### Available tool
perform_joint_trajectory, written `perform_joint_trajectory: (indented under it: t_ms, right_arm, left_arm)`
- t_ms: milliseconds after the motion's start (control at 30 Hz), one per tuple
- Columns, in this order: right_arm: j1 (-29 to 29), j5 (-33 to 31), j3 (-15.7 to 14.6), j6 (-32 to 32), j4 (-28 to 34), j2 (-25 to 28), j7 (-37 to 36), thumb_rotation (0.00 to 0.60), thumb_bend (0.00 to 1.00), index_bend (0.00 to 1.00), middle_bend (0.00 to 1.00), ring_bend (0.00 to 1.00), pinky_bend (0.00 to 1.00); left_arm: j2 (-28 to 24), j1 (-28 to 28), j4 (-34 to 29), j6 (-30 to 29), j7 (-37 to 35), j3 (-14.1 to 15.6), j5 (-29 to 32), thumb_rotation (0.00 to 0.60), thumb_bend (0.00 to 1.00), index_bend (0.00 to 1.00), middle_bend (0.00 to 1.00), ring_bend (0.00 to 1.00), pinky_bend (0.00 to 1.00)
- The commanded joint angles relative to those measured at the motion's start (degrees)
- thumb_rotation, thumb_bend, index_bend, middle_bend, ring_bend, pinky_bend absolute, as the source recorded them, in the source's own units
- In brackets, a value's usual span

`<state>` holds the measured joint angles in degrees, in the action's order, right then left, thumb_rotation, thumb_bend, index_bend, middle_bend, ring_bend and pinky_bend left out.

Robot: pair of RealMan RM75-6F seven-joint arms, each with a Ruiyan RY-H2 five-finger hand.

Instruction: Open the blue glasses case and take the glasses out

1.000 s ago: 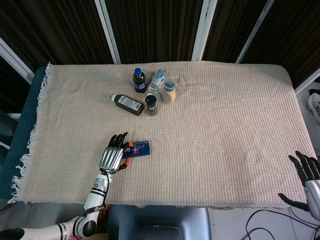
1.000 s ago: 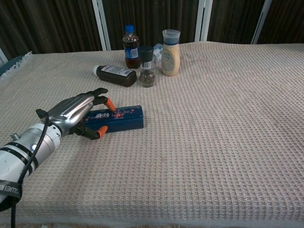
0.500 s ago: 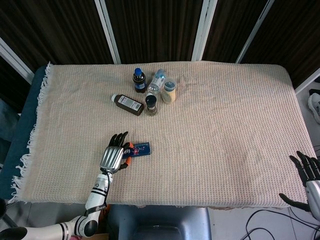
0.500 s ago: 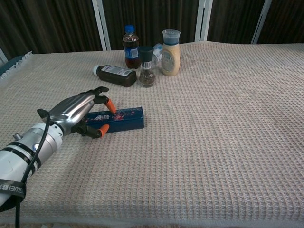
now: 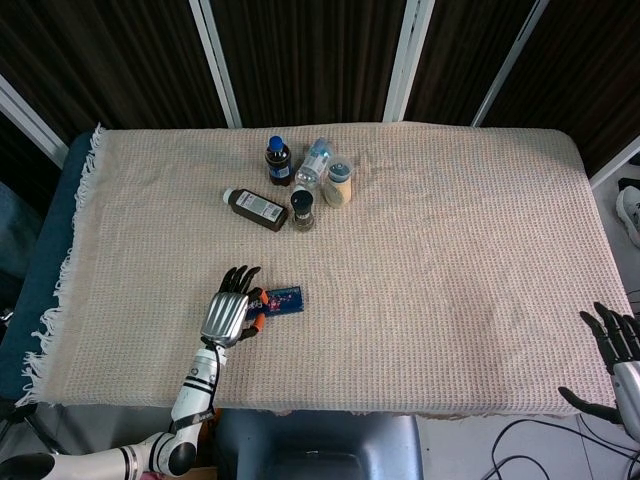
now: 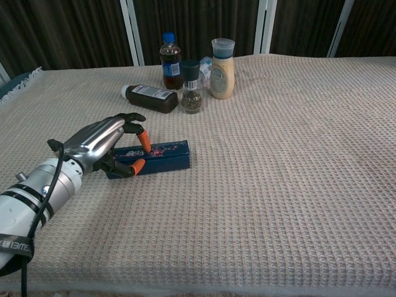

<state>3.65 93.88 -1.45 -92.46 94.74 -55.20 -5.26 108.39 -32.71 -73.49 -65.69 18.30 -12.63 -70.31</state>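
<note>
The blue glasses case [image 5: 283, 298] lies closed on the woven cloth near the front left, its patterned lid facing up [image 6: 162, 154]. My left hand [image 5: 228, 312] grips the case's left end: the orange-tipped fingers curl over the top and the thumb presses on the near side [image 6: 102, 145]. The case's left end is hidden under the hand. My right hand [image 5: 615, 345] hangs off the table's front right corner with its fingers spread and nothing in it; only the head view shows it.
At the back middle stand a dark bottle with a blue cap [image 6: 170, 59], a pepper grinder [image 6: 191, 86] and a cream jar [image 6: 223, 60]; a clear bottle [image 5: 315, 162] lies among them. A brown bottle [image 6: 150, 98] lies on its side beside them. A beige cloth [image 6: 278, 154] covers the table.
The left hand's fingers have curled further over the case's left end and the thumb has closed in. The case has shifted slightly. The right hand has not moved.
</note>
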Motion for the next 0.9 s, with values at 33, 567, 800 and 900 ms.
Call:
perform_joint_trajectory:
  t_ms: [33, 567, 800, 900]
  right_arm:
    - [0.02, 0.02, 0.01, -0.03, 0.01, -0.01, 0.01, 0.6, 0.1, 0.0, 0.0, 0.0, 0.0]
    - [0.47, 0.32, 0.03, -0.95, -0.25, 0.41, -1.34, 0.6, 0.1, 0.0, 0.0, 0.0, 0.0]
    - [0.54, -0.06, 0.28, -1.16, -0.52, 0.75, -2.45, 0.6, 0.1, 0.0, 0.0, 0.0, 0.0]
    - [0.41, -0.11, 0.32, -0.91, -0.59, 0.74, -2.43, 0.6, 0.1, 0.0, 0.0, 0.0, 0.0]
  left_arm:
    - [-0.05, -0.09, -0.02, 0.08, 0.1, -0.08, 0.24, 0.6, 0.39, 0.63, 0.09, 0.0, 0.0]
    - [1.73, -5.01, 7.92, 3.7, 0.44, -6.9, 6.06, 0.6, 0.4, 0.57, 0.1, 0.0, 0.0]
    - [3.02, -8.86, 14.53, 6.47, -0.97, -10.48, 8.94, 0.6, 0.4, 0.01, 0.04, 0.0, 0.0]
    - [0.37, -7.96, 11.11, 7.0, -3.08, -9.9, 8.45, 0.6, 0.4, 0.02, 0.02, 0.0, 0.0]
